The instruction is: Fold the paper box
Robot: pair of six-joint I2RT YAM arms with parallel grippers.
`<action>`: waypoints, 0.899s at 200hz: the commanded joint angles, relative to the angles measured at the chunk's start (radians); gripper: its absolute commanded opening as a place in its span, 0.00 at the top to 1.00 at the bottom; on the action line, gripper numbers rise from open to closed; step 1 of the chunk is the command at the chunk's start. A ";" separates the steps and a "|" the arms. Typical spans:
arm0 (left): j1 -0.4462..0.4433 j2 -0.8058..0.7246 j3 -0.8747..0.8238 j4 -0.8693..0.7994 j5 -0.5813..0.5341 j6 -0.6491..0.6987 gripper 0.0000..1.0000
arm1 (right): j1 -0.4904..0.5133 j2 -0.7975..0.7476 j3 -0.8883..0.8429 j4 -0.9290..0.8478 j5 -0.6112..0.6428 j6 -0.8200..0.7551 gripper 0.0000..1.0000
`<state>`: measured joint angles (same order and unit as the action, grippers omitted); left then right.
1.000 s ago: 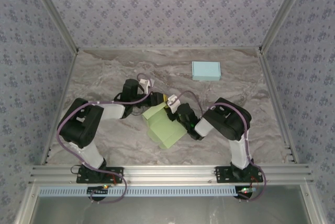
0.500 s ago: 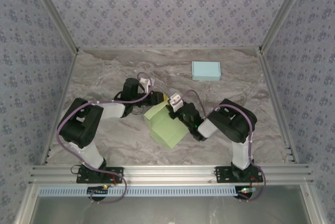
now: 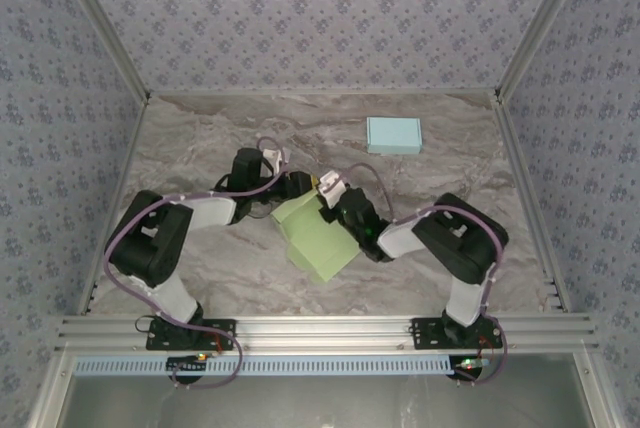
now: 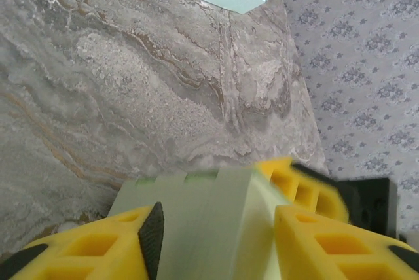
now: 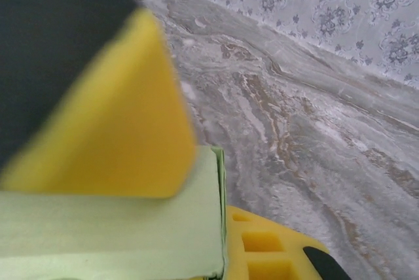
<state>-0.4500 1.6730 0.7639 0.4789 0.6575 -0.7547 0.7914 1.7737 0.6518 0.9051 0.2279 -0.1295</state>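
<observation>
- The green paper box (image 3: 318,238) sits in the middle of the desk (image 3: 200,148), between both arms.
- Left fingers (image 4: 98,254) stand apart, straddling its far edge.
- Right fingers (image 5: 111,129) are clamped on one flap.

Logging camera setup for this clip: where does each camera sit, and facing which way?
Top external: above and behind both arms, looking down on table, green box, blue box.
Left wrist: on left gripper, facing the blue box; its fingers straddle the green box.
Right wrist: on right gripper, facing the wall; its fingers pinch the green box.
Shared: green box.
</observation>
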 commanded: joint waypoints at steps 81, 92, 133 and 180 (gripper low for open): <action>0.130 -0.333 -0.059 -0.337 -0.317 0.011 0.21 | -0.210 -0.110 0.593 -1.489 -0.352 -0.685 0.90; 0.141 -0.331 -0.065 -0.364 -0.328 0.012 0.20 | -0.196 -0.072 0.640 -1.545 -0.315 -0.717 0.89; 0.144 -0.313 -0.110 -0.360 -0.360 0.025 0.21 | -0.089 0.144 0.792 -1.667 -0.151 -0.834 0.86; 0.143 -0.291 -0.155 -0.268 -0.301 0.078 0.21 | -0.033 0.115 0.816 -1.660 -0.276 -0.863 0.58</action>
<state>-0.3077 1.3735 0.6235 0.1375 0.3145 -0.7300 0.7509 2.0083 1.4593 -0.7082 0.0372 -0.9375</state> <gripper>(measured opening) 0.789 0.371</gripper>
